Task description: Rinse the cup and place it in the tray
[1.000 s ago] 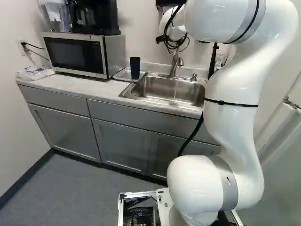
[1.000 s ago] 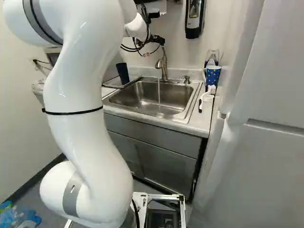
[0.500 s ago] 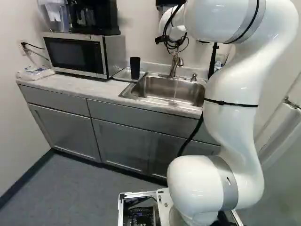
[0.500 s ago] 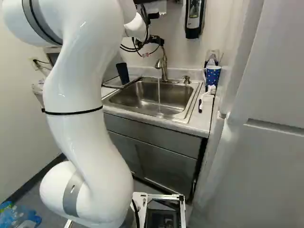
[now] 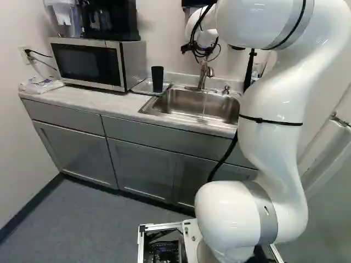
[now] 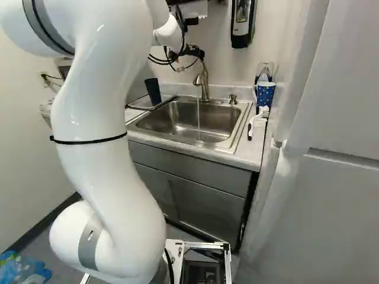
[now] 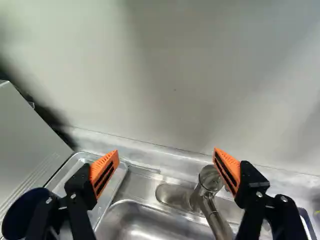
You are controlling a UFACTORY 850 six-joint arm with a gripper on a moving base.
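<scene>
Our gripper (image 7: 166, 152) stands wide with nothing in it, over the tap (image 7: 210, 180), which sits off-centre, close by one finger; whether they touch we can't tell. The dark cup (image 5: 157, 79) is in the tray (image 7: 75, 172), beside the sink (image 6: 172, 121), while water (image 6: 199, 118) runs. We take the rinse as likely done and shutting the tap as next. If we come down off-centre, that finger could knock the tap or swing the stream onto the counter. Pushing the lever the wrong way could raise the flow. Drifting trayward, the other finger could tip the cup.
</scene>
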